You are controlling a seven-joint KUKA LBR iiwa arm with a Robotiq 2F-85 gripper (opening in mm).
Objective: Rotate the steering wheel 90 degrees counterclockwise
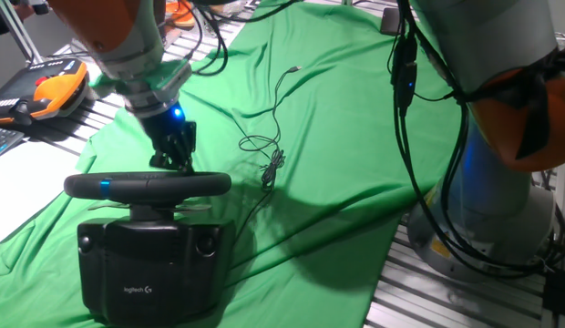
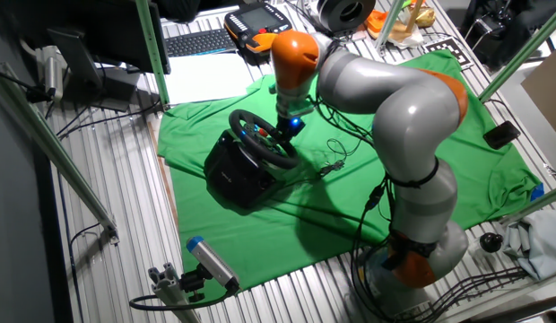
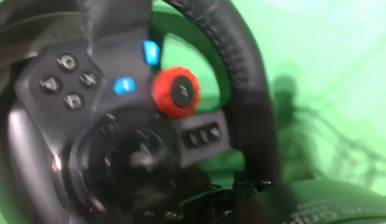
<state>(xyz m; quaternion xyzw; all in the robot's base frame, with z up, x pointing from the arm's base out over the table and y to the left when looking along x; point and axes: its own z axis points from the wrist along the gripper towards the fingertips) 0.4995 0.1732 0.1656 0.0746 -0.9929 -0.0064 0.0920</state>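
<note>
You had the steering wheel [image 1: 146, 186] sitting at about 7 o'clock on the green cloth [image 1: 355, 137], its rim seen edge-on from one fixed view, with the small blue mark [image 1: 105, 187] toward the rim's 9 o'clock end. It was mounted on the boxy black base [image 1: 150, 264], whose white logo faced that camera. Your gripper [image 1: 178, 155] sat just behind the rim at roughly 12 o'clock of the wheel, a blue light [image 1: 177, 115] glowing on the wrist above it. The fingers were closed, but you could not tell from these frames whether they touched the rim; they were dark and partly hidden behind it.

From the other fixed view, the wheel [image 2: 262, 139] tilted on its base [image 2: 238, 175], with the gripper [image 2: 290, 128] at the wheel's 3 o'clock side. In the hand view, the wheel's face [image 3: 118, 124] filled the frame, blurred: a red dial [image 3: 175, 92] near centre and blue buttons [image 3: 124, 85] at its 9 o'clock. A thin cable [image 1: 269, 146] lay loose on the cloth at the wheel's 2 o'clock.
</note>
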